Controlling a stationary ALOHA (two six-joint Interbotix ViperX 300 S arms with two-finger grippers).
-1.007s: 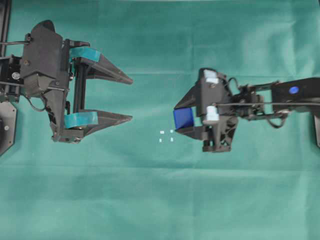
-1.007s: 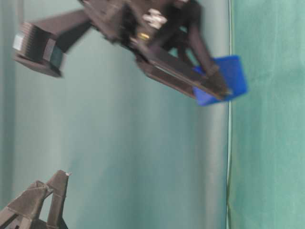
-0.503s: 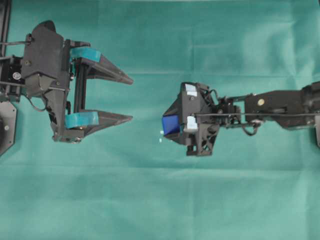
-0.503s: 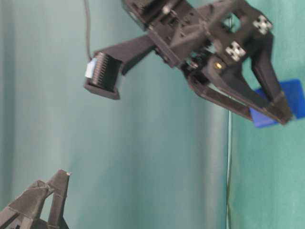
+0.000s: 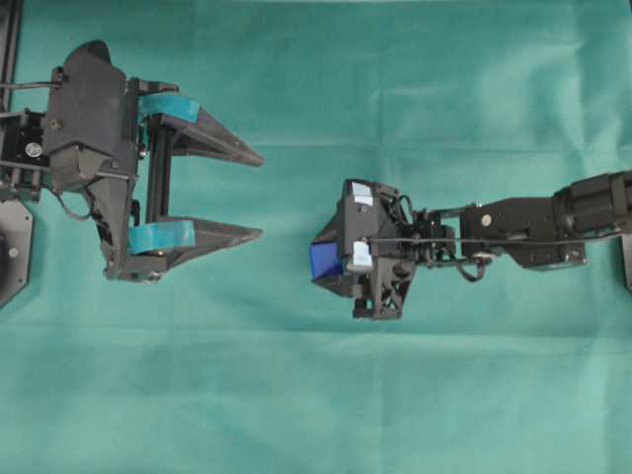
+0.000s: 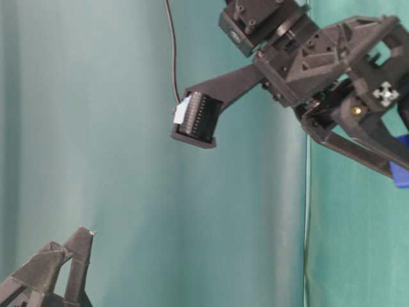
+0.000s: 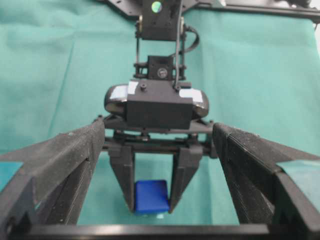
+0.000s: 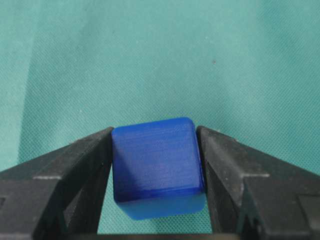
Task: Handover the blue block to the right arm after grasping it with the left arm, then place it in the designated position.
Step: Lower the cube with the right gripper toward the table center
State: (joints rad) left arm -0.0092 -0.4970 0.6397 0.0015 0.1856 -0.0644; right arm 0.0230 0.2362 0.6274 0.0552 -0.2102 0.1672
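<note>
Currently the right arm [image 5: 523, 219] reaches in from the right of the overhead view, its plain black fingers [image 8: 75, 170] pinching the blue block [image 5: 324, 261] from both sides. Right wrist view confirms it: block [image 8: 157, 165] seated between the two fingers, one side face pressed against each, green cloth [image 8: 150, 60] behind it. In the left wrist view the block [image 7: 151, 196] sits low between the right gripper [image 7: 152, 192] tips, close to the cloth; whether it touches the cloth I can't tell. Table-level view catches only a sliver of blue [image 6: 401, 174] at the right edge, under the black fingers. Left arm [image 5: 89, 158] sits well apart on the left of the overhead view, teal-taped fingers [image 5: 212, 140] spread wide with nothing between them, pointing toward the right gripper. Of the white corner marks of the designated position only a bit is visible, just below the block in the left wrist view.
</note>
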